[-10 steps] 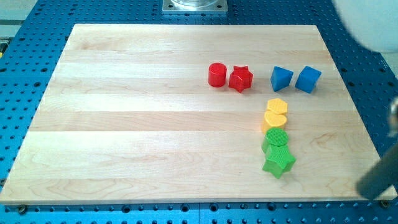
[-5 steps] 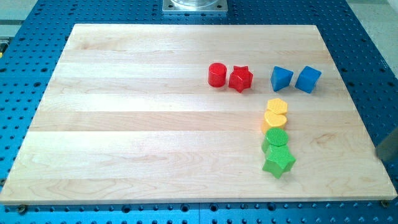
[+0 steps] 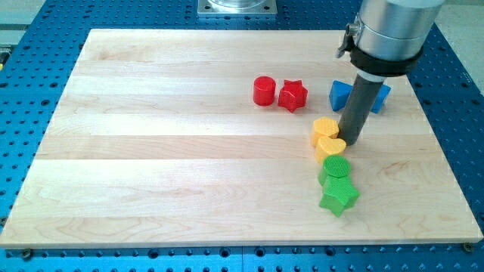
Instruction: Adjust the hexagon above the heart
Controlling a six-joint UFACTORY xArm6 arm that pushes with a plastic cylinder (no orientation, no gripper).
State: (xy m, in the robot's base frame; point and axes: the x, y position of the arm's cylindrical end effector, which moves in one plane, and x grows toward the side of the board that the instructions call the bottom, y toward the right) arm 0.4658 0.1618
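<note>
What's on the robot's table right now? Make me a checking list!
Surface: wooden board on a blue holed table.
Job's things: yellow hexagon just above yellow heart, touching.
Clutter: red cylinder, red star, two blue blocks, green cylinder, green star.
Grippers: none; my tip sits at the heart's right edge.
Cables: nothing seen.
Surroundings: metal mount at the view's top.

This is a robotics lab bench. A pale wooden board lies on a blue metal breadboard drilled with a regular grid of mounting holes, the kind used for fixing test rigs. A grey metal mounting plate sits at the view's top edge, and a silver industrial arm carries a dark rod.
</note>
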